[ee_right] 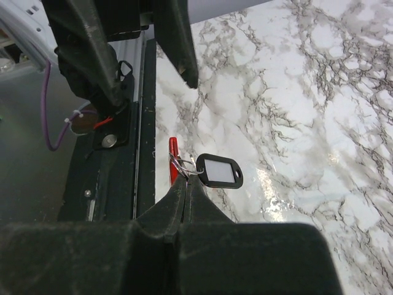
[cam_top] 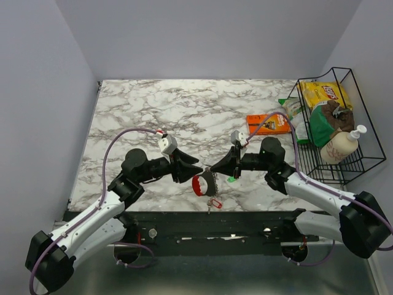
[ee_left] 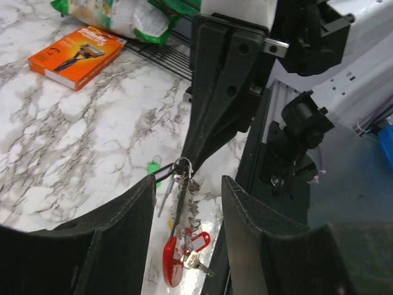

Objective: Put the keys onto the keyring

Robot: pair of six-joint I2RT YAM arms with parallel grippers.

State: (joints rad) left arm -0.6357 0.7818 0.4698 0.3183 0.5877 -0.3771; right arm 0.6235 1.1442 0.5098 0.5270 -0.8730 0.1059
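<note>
My right gripper (cam_top: 213, 170) (ee_right: 189, 183) is shut on the keyring (ee_right: 184, 166) (ee_left: 182, 163), a thin metal loop held above the table's front edge. From the ring hang a black tag with a white label (ee_right: 219, 171), a short chain, a red flat fob (ee_left: 172, 265) (cam_top: 198, 184) and a red-headed key (ee_left: 196, 243) (cam_top: 214, 203). A green-headed key (ee_left: 153, 167) (cam_top: 232, 179) lies on the marble under the right gripper. My left gripper (cam_top: 195, 172) (ee_left: 187, 184) is open, its fingertips just short of the hanging bunch, not touching it.
An orange flat packet (cam_top: 268, 123) (ee_left: 77, 55) lies at the back right. A black wire basket (cam_top: 356, 161) with snack bags and a pump bottle stands at the right edge. The black rail (cam_top: 245, 222) of the table's front edge is just below the bunch.
</note>
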